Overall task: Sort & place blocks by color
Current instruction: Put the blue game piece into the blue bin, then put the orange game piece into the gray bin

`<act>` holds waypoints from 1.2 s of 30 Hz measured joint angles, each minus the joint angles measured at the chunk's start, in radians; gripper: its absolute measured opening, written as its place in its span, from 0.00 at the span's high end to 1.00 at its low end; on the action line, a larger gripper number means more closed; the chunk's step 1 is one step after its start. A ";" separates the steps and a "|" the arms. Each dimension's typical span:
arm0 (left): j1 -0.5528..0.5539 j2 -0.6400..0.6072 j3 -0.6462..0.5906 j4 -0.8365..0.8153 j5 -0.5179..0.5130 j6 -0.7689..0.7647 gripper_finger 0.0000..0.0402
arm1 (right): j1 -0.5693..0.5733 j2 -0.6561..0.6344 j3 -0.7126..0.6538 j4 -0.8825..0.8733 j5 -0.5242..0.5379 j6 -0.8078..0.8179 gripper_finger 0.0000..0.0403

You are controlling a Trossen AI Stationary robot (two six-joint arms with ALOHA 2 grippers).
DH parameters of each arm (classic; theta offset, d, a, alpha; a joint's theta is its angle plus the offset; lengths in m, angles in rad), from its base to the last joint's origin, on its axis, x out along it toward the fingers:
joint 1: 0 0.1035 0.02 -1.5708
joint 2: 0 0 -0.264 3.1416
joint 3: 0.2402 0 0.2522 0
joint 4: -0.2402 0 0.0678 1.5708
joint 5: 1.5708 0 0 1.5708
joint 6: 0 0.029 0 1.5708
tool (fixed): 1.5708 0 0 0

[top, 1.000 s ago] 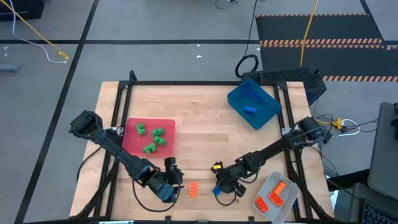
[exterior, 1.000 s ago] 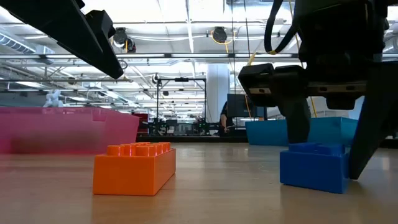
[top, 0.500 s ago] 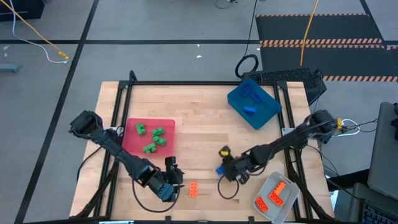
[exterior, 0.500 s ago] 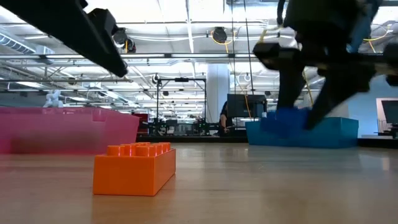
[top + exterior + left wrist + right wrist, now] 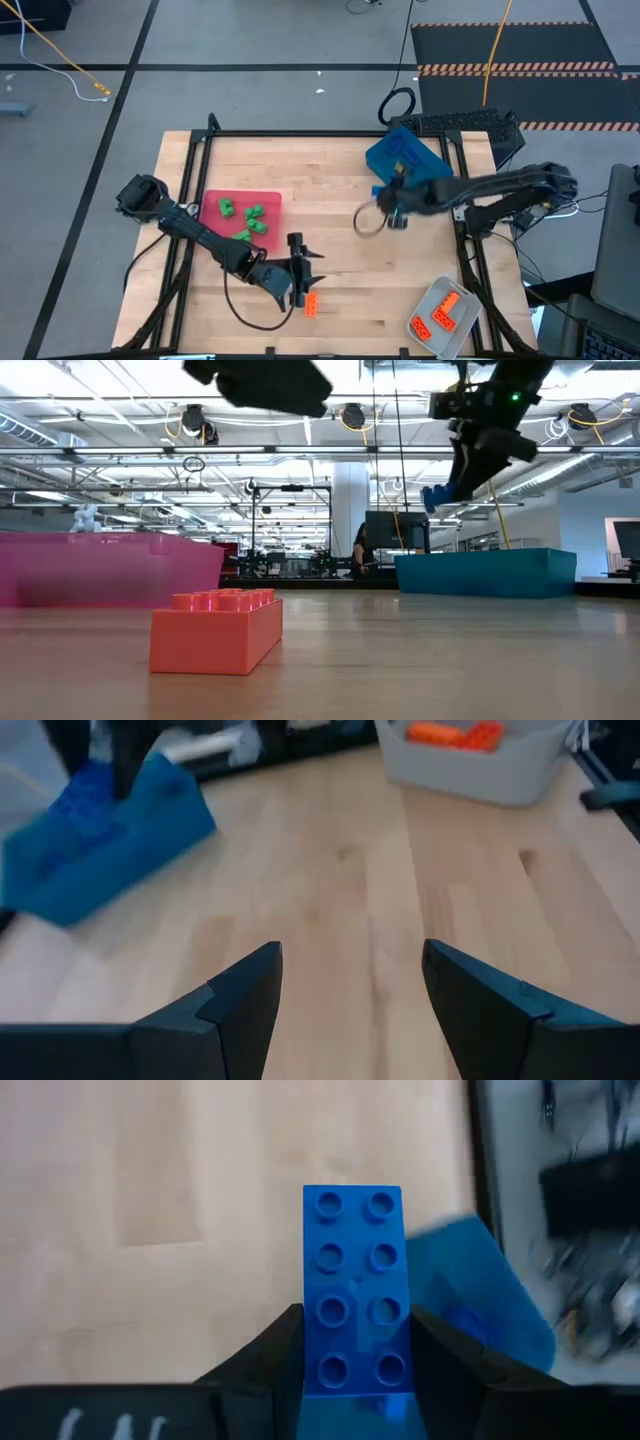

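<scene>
Blue and studded, one block [image 5: 355, 1298] sits pinched between the two dark fingers of the right gripper [image 5: 350, 1355]. The right wrist view shows this best: eight round bumps on top, a finger pressed on each long side. From above, the right gripper [image 5: 392, 205] is only a dark shape next to the blue tray [image 5: 408, 166], and the block is hard to pick out there. The low view shows that gripper [image 5: 455, 485] high up in the air with a bit of blue at its tip, well above the wooden table [image 5: 400, 660].

An orange block [image 5: 215, 630] lies flat on the table. The low view shows it big and close. From above it is a tiny orange bit [image 5: 311, 303] right by the left gripper [image 5: 303, 275]. The left wrist view shows that gripper's fingers [image 5: 235, 1005] spread apart with nothing but bare wood between them; the orange block does not show there.

Green blocks [image 5: 250, 222] sit in the red tray [image 5: 215, 230]. More blue blocks [image 5: 403, 155] lie in the blue tray. Orange blocks [image 5: 440, 317] rest in the grey tray [image 5: 462, 330] at the table's corner. The low view shows the trays' walls only, not what is inside.
</scene>
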 joint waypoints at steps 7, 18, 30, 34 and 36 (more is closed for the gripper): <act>0.076 -0.029 0.001 0.059 0.021 0.066 0.40 | -0.204 -0.124 0.001 -0.157 -0.004 0.086 0.67; 0.194 -0.068 0.070 0.063 0.158 0.097 0.40 | -0.351 -0.146 -0.026 -0.225 -0.079 0.091 0.67; 0.290 -0.061 0.093 0.006 0.220 -0.056 0.40 | -0.449 -0.146 -0.234 -0.148 0.018 0.098 0.48; 0.303 -0.059 0.093 -0.008 0.220 -0.096 0.40 | -0.449 -0.146 -0.241 -0.127 0.053 0.094 0.38; 0.303 -0.060 0.093 -0.008 0.219 -0.098 0.40 | -0.449 -0.149 -0.241 -0.129 0.053 0.092 0.34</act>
